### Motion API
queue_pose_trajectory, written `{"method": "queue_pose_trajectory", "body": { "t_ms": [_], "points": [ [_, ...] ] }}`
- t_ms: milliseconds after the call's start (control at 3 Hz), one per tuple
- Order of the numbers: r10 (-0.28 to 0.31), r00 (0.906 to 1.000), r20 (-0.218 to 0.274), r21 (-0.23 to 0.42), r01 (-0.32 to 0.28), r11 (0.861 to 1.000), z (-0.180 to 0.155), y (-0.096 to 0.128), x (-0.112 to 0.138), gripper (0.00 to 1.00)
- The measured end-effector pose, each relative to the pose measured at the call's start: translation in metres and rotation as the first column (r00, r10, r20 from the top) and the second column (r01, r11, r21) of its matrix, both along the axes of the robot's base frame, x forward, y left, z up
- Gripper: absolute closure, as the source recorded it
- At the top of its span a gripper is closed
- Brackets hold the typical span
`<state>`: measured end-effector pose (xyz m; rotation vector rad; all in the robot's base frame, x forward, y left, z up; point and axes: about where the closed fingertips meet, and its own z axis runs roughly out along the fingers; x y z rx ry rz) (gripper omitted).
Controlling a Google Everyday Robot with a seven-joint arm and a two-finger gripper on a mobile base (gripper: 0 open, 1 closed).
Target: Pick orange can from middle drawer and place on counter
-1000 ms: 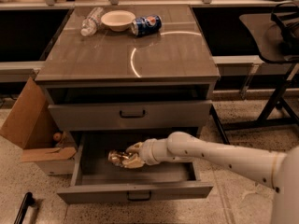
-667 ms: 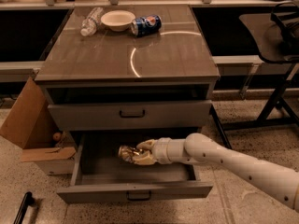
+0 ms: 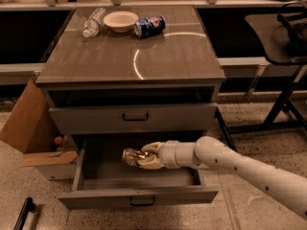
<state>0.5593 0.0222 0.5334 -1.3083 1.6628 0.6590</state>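
Gripping orange can point(image 3: 129, 155), hand point(image 3: 140, 157) inside middle drawer point(image 3: 139, 184)

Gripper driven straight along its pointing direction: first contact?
The gripper, in the middle drawer, points image-left, shut on the orange can. Beyond the can, probably the drawer's left wall first; depth is unclear.

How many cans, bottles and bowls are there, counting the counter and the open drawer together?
Cans: 2, the blue Pepsi can on the counter and the orange can in the middle drawer, held by the gripper.
Bottles: 1, a plastic bottle.
Bowls: 1, a white bowl.
Total: 4.
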Motion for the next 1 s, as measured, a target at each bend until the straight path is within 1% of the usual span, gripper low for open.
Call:
{"method": "queue_pose_trajectory", "body": {
  "t_ms": [333,667,1000],
  "points": [
    [0.032,0.9930,0.114,0.027,-0.036,0.999,0.048,-0.010,-0.023,1.00],
    [0.022,0.9759,0.217,0.067,-0.037,0.997,0.094,-0.031,-0.035,1.00],
    [-0.025,0.9502,0.310,0.135,-0.018,0.991,0.143,-0.065,-0.036,1.00]
  ]
}}
